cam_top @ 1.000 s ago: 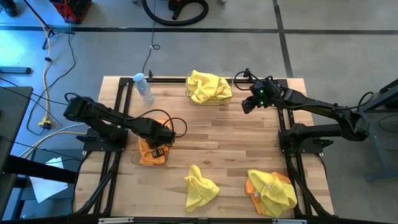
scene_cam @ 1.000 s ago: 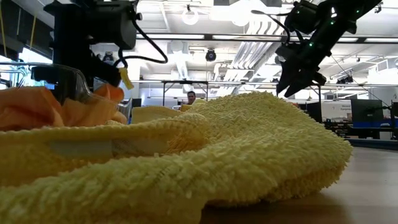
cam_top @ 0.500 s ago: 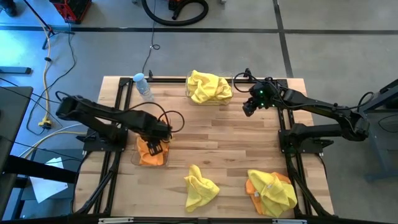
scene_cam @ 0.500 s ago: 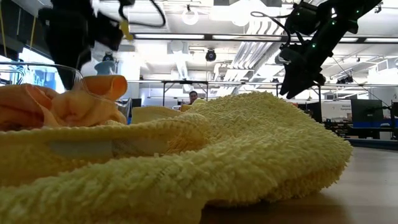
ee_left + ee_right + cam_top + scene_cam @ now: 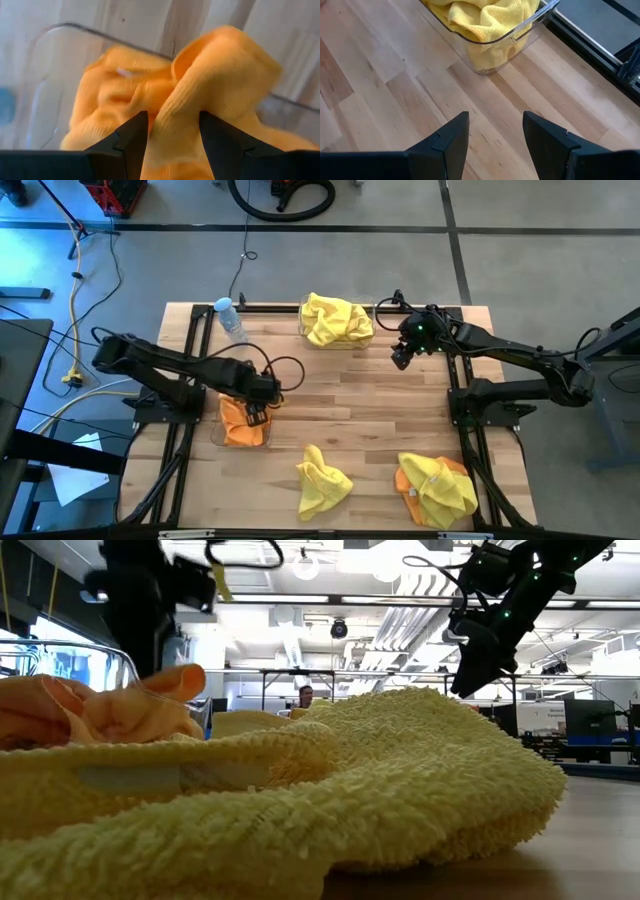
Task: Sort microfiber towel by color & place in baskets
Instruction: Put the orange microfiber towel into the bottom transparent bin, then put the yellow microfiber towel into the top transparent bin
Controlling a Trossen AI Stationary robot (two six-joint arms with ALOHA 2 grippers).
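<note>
Here, a pale wood-plank table (image 5: 340, 395) stands on a grey concrete floor, with a workshop of ceiling lights, benches and one distant person visible beyond it in the low view. I count two clear plastic baskets: the far basket (image 5: 305, 330) at the table's back edge holds yellow towels (image 5: 335, 318), and the near-left basket (image 5: 216, 430) holds an orange towel (image 5: 240, 423). Loose on the front of the table lie three more cloths: a single yellow towel (image 5: 322, 478) near the middle, and at the front right a second yellow towel (image 5: 440, 488) heaped on an orange one (image 5: 405, 477). One clear water bottle (image 5: 231, 320) with a blue cap lies at the back left. My left gripper (image 5: 254, 412) hangs directly over the orange towel in its basket; its wrist view shows my fingers (image 5: 132, 137) apart, with the orange cloth bulging between them and the basket's clear rim curving around it. My right gripper (image 5: 402, 355) hovers above bare wood just beside the far basket, jaws apart and holding nothing; only its wrist view shows that basket's rounded corner (image 5: 517, 35) close up. The low view is mostly filled by yellow terry cloth (image 5: 330, 790), with my right gripper (image 5: 470, 680) high above it.
</note>
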